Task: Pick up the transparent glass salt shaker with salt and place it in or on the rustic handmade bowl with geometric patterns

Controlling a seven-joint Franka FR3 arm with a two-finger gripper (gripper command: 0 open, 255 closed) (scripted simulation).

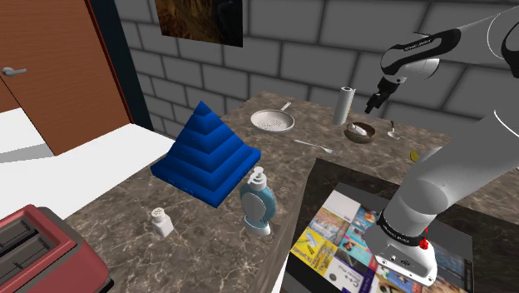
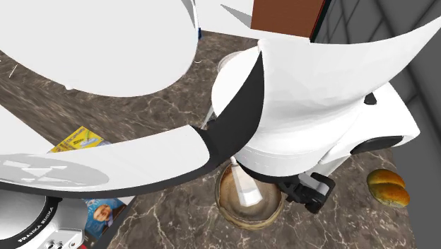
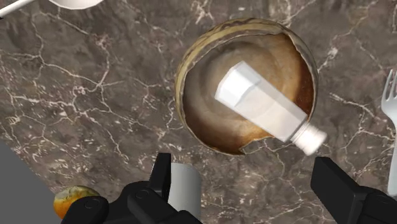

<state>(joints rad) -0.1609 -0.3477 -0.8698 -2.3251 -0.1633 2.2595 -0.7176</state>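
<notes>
The clear salt shaker (image 3: 264, 107) with white salt lies on its side inside the brown bowl (image 3: 184, 76), its cap resting over the bowl's rim. The bowl's rim is uneven and chipped. My gripper (image 3: 245, 172) hangs above the bowl, open, with nothing between its fingers (image 3: 162, 178). In the shoulder view the bowl (image 1: 371, 136) sits at the far end of the stone counter with the shaker (image 1: 358, 129) showing white in it, and the gripper (image 1: 372, 104) is just above. In the second exterior view the shaker (image 2: 247, 189) lies in the bowl (image 2: 230, 212), beside the gripper (image 2: 307, 192).
A paper towel roll (image 1: 344, 105), a round pan (image 1: 272, 121), a fork (image 1: 314, 146) and a spoon (image 1: 392, 130) lie around the bowl. Nearer stand a blue stepped pyramid (image 1: 206, 152), a soap dispenser (image 1: 259, 202), a small white shaker (image 1: 160, 221) and a red toaster (image 1: 33, 250). A bread roll (image 2: 388, 187) lies close by.
</notes>
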